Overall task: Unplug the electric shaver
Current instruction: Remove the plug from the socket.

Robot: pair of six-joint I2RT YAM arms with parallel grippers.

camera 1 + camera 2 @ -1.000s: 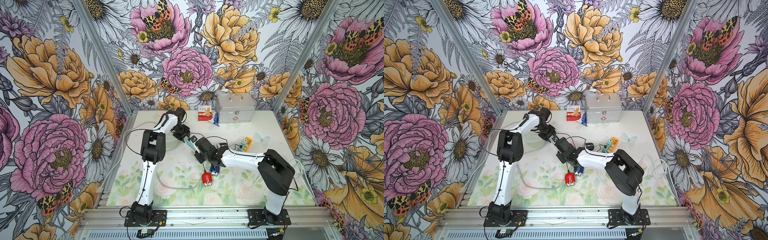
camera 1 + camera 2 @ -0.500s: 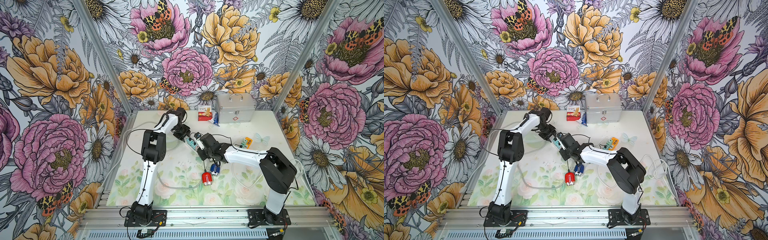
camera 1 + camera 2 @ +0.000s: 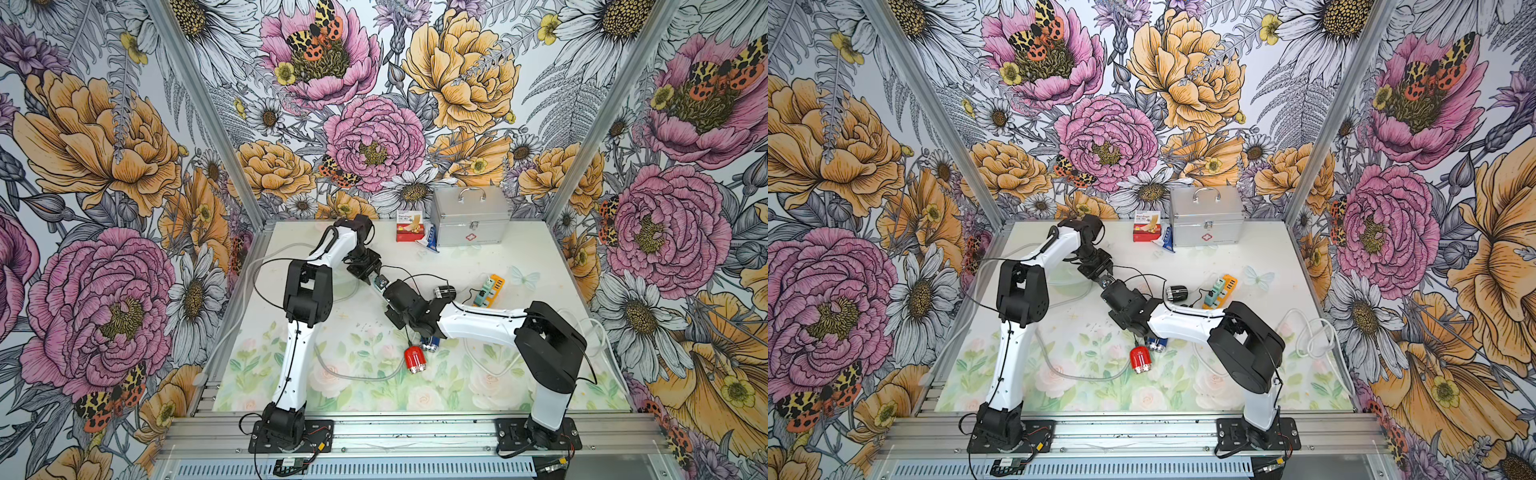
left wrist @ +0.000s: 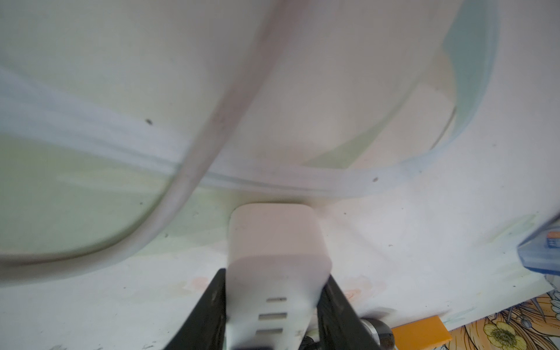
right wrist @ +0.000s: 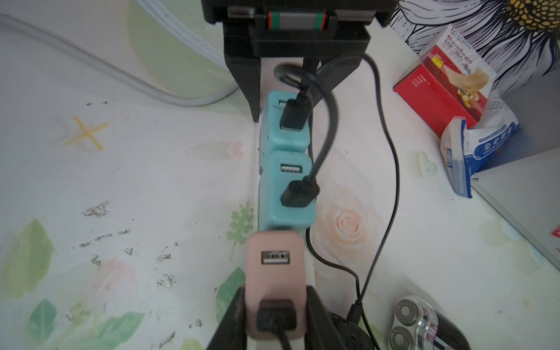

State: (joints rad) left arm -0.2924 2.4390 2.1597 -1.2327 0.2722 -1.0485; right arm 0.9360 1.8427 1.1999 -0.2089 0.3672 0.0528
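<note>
Left tool point(image 4: 274, 291) pinches end of white power strip point(image 4: 272, 236); right tool point(image 5: 277, 303) clamps pink adapter point(image 5: 274, 257), black plug point(image 5: 276, 318) seated in it; electric shaver point(image 3: 444, 292) lies mid-tabletop, slightly toward far edge, apart from both tools.

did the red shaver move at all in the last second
No. In a top view the red shaver lies where it lay before, at the same small gap from the blue shaver, which has not shifted either.
</note>
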